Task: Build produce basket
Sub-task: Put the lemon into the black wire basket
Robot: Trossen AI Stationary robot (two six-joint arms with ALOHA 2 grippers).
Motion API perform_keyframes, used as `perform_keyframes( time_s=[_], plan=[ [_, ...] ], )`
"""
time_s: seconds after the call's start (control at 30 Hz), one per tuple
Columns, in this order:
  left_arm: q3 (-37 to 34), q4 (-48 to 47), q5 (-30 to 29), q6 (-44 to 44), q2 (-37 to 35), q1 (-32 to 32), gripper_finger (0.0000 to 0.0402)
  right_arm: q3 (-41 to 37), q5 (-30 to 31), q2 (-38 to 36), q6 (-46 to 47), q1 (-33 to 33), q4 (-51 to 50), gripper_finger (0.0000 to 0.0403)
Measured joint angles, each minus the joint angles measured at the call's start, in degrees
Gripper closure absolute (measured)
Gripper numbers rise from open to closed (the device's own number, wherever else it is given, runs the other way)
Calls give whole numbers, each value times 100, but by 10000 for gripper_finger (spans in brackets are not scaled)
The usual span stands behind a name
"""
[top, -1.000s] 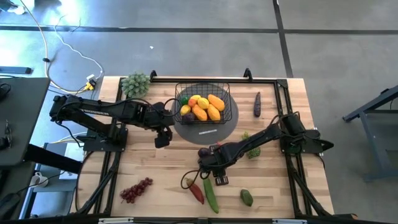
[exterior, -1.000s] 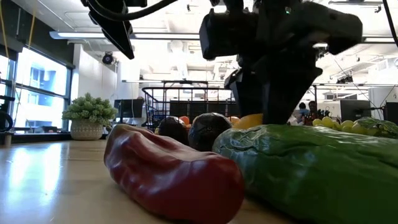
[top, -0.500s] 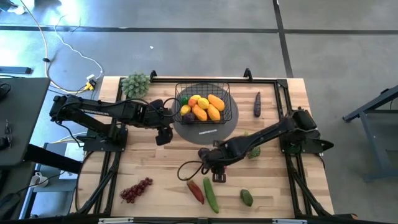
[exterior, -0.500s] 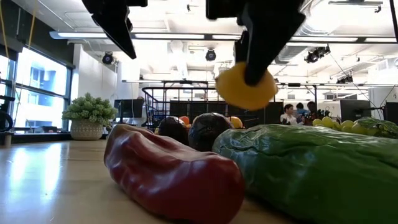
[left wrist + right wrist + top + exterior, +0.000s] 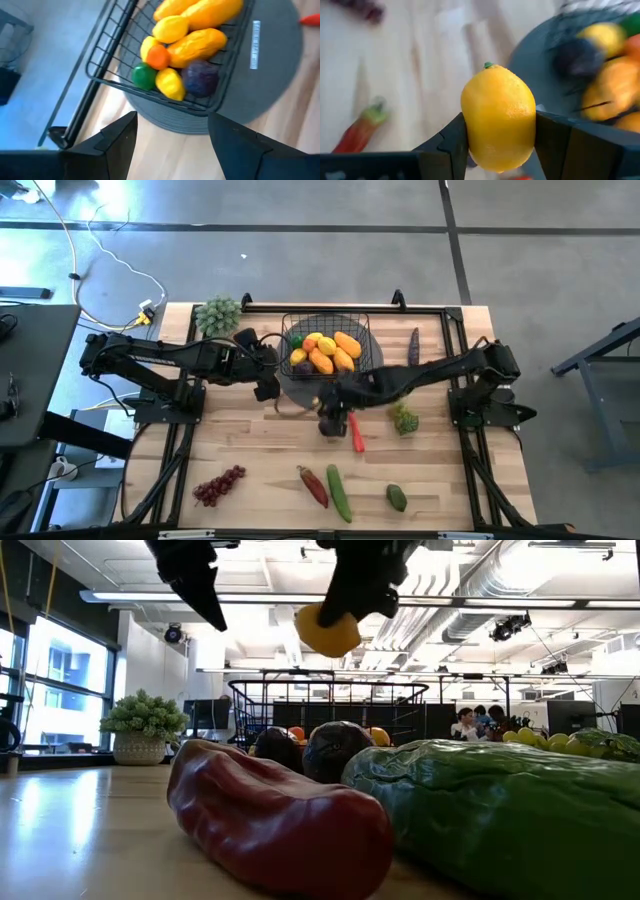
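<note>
Right hand: pinching a yellow lemon between both fingers, green stem nub pointing away from the wrist cam; lemon's long axis runs fwd along the fingers. In low view it hangs in the air above the desk, near the basket's front edge.
Left hand: fingers spread, nothing between them, just beside the basket's left end.
Basket: on grey round disc at desk's far-centre; holds produce, approx. lemons, mangoes, a green piece, a dark purple one.
Hidden: in high view the lemon is covered by the right arm.
Label: white strip on disc, text too small to read.
Loose on desk: red chilli & cucumber lying side by side, long axes roughly front-to-back; purple grapes front-left.
</note>
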Motion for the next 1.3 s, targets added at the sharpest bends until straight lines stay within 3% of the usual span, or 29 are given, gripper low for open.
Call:
perform_keyframes(
  time_s=[0.6, 1.07, 1.3],
  plan=[
    [0, 654, 554, 644, 0, 1678, 172, 2, -183, -180, -1091, -1950, 1326, 251],
    [0, 1030, 531, 949, 0, 2670, 172, 5, -226, -137, -795, -2897, 2007, 251],
    [0, 1092, 478, 903, 0, 3104, 172, 5, -637, 294, -552, -3042, 2162, 251]
  ],
)
